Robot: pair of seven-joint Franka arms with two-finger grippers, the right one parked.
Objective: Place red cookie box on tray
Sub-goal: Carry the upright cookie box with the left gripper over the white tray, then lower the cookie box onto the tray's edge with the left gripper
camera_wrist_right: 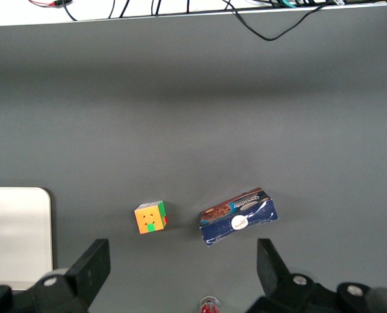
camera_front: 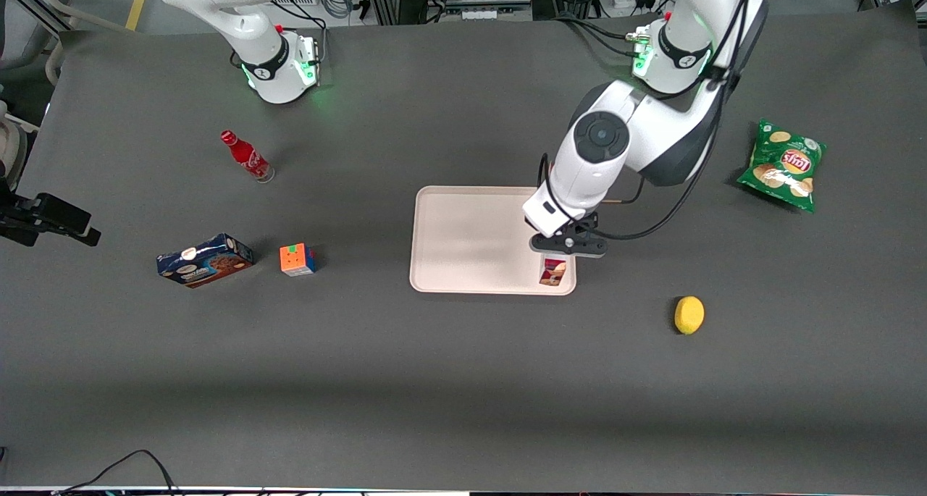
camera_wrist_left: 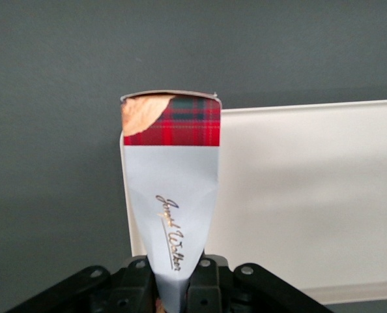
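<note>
The red cookie box [camera_wrist_left: 172, 195] is a long narrow carton with a white section and a red tartan end. My left gripper [camera_wrist_left: 174, 287] is shut on its white part, which is pinched in between the fingers. In the front view the gripper [camera_front: 561, 253] holds the box [camera_front: 554, 271] over the edge of the pale cream tray [camera_front: 471, 239] that lies toward the working arm's end, at the corner nearest the front camera. I cannot tell whether the box touches the tray. The tray also shows in the left wrist view [camera_wrist_left: 304, 195], beside the box.
A yellow lemon [camera_front: 689, 314] and a green chips bag [camera_front: 784, 164] lie toward the working arm's end. A blue cookie box [camera_front: 205, 259], a colour cube [camera_front: 297, 259] and a red bottle [camera_front: 246, 156] lie toward the parked arm's end.
</note>
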